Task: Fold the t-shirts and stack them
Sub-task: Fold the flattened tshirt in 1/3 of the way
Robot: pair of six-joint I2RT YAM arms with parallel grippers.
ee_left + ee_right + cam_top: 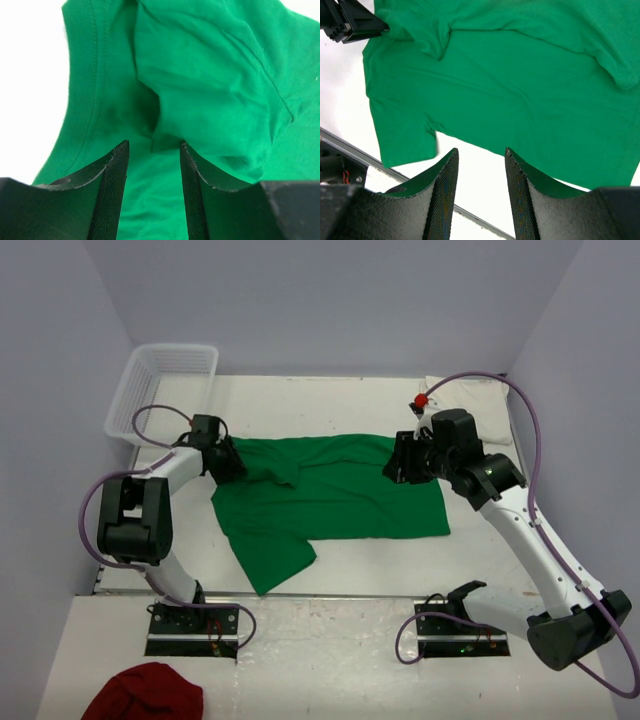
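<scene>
Green t-shirt [340,495]: spread flat mid-table [330,585] between both arms, far edge folded over, one sleeve toward the near edge.
Left gripper [152,145]: at the shirt's far-left corner, fingers apart, low over a rumpled fold.
Right gripper [481,152]: above the shirt's far-right part, fingers apart, gripping nothing.
White basket [165,380]: far-left corner.
Dark red cloth [145,695]: near-left, well apart from the shirt.

Right wrist view. You see the right gripper [481,156], its fingers parted with nothing between them, over one edge of the green t-shirt [520,85] spread on the white table [340,95]. The left gripper [370,24] meets the shirt at upper left.
</scene>
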